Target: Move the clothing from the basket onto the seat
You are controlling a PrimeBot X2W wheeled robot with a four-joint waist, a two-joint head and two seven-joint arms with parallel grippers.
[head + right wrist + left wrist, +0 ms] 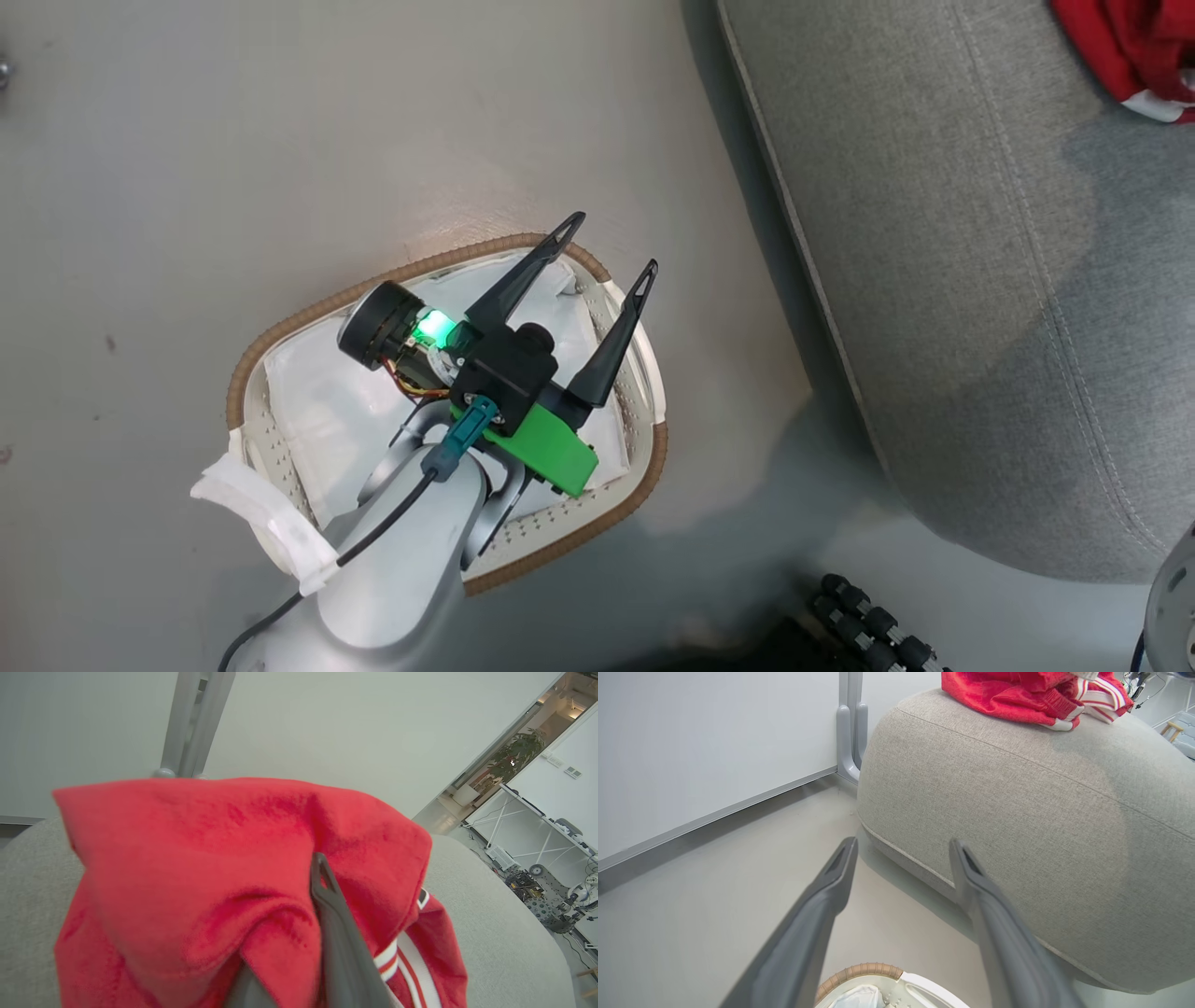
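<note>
My left gripper (615, 241) hangs with its fingers spread wide above the oval cream-white basket (280, 336) with its brown woven rim. My right gripper (314, 877) pinches a fold of the bright red, white-trimmed clothing (210, 858), which is bunched on the large grey fabric couch seat (980, 233).

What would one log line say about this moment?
left claw: open over basket | right claw: shut on clothing at seat | basket: white liner showing
</note>
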